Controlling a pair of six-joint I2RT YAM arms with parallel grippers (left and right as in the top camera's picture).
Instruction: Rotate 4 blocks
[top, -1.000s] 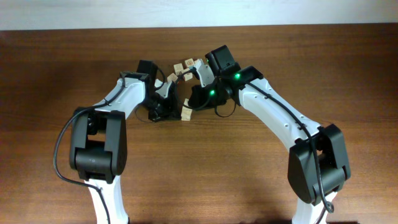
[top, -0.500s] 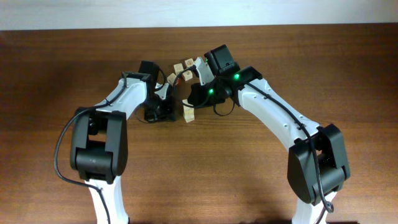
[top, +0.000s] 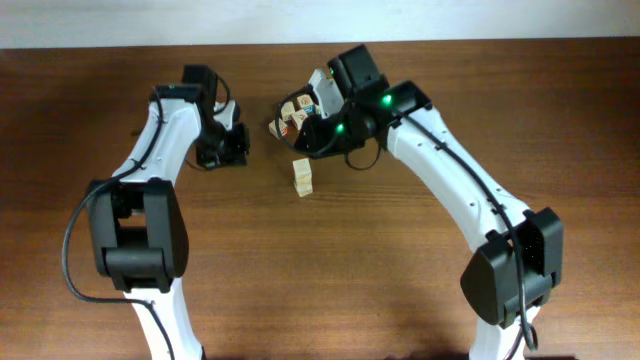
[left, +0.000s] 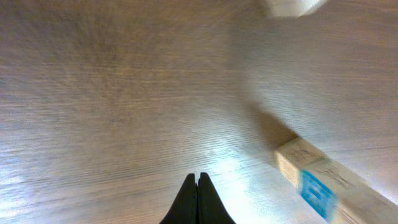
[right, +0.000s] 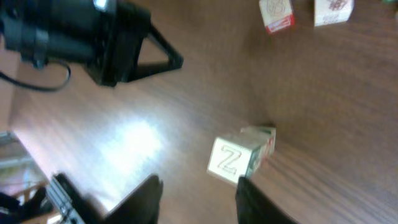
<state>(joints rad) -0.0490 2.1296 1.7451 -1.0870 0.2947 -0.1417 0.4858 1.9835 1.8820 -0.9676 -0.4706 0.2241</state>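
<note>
Two pale-wood blocks (top: 302, 176) stand close together on the table, apart from both arms. In the left wrist view one block (left: 318, 191) shows a blue face at the lower right. The right wrist view shows a block with a Z face (right: 231, 159) against another block (right: 261, 139), and two more blocks (right: 277, 14) (right: 333, 11) at the top edge. More blocks (top: 287, 123) lie beside my right gripper (top: 300, 112). My right gripper (right: 199, 199) is open with nothing between its fingers; its right fingertip is just below the Z block. My left gripper (left: 199, 186) is shut and empty, over bare wood.
The left arm's gripper (top: 222, 148) sits left of the blocks and shows as a black body (right: 93, 37) in the right wrist view. Brown wooden table (top: 400, 270) all around; a pale wall strip runs along the far edge.
The left arm has pulled away to the left and back from the blocks. The right gripper has opened and shifted slightly toward the far-left cluster. The block pair now stands alone.
</note>
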